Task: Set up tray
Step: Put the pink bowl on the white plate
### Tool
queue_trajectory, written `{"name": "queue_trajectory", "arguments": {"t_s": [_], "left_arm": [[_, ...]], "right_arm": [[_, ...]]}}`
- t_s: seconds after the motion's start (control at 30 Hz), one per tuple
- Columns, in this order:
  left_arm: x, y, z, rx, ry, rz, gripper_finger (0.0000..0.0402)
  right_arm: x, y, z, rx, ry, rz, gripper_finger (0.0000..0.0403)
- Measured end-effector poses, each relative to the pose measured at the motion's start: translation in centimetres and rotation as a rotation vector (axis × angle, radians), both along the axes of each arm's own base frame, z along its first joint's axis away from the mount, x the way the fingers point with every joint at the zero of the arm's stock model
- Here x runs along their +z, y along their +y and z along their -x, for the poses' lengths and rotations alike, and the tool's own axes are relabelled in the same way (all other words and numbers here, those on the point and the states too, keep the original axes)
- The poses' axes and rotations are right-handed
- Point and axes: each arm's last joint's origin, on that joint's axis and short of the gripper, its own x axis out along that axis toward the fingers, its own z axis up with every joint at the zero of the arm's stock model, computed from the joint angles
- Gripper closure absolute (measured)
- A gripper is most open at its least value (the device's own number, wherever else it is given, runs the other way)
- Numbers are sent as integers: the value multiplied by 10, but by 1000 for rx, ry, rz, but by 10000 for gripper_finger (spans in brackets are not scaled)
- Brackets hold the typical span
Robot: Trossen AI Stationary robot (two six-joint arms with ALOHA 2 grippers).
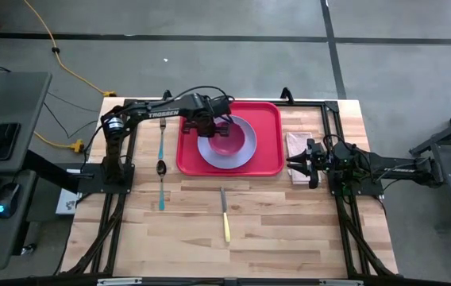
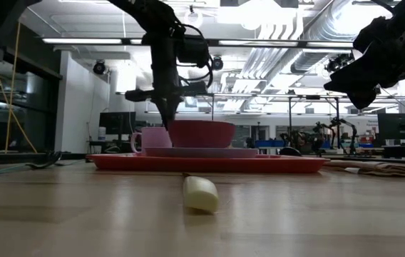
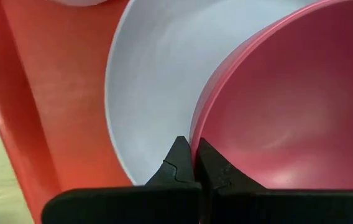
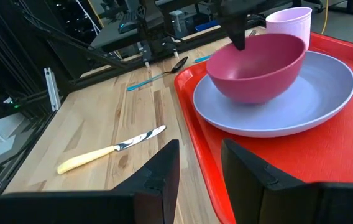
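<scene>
The red tray (image 1: 269, 159) lies at the table's middle, toward the far edge. On it sits a lavender plate (image 1: 245, 151), and a dark pink bowl (image 4: 257, 68) stands on the plate. A pale pink cup (image 4: 288, 25) stands on the tray beside the plate, on the bowl's far-left side. My left gripper (image 3: 194, 152) points down at the bowl's left rim and is shut on it. My right gripper (image 4: 198, 174) waits open and empty at the table's right, just off the tray's right edge. My left gripper pinches the bowl's rim (image 3: 195, 124) on the bowl's left side, one finger inside the bowl and one outside. The fingers (image 2: 170, 114) come from above, pointing steeply down. The bowl stands upright with its base on the lavender plate (image 2: 202, 151).
A spoon with a teal handle (image 1: 162, 151) lies on the wood left of the tray. A knife with a yellow handle (image 1: 225, 216) lies nearer the front edge. A folded pale napkin (image 1: 297, 143) lies right of the tray, by my right gripper.
</scene>
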Motion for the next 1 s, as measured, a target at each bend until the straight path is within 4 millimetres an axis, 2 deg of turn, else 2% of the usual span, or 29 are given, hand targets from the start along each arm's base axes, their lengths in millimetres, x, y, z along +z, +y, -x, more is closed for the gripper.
{"name": "queue_trajectory", "arguments": {"t_s": [0.63, 0.87, 1.0], "left_arm": [[-9, 3, -2, -8, 15, 24, 387], [-9, 4, -2, -3, 19, 25, 349], [-9, 4, -2, -11, 19, 24, 342]], "right_arm": [[0, 0, 0, 0, 1, 0, 304], [0, 0, 0, 0, 1, -1, 304], [0, 0, 0, -1, 1, -4, 304]]}}
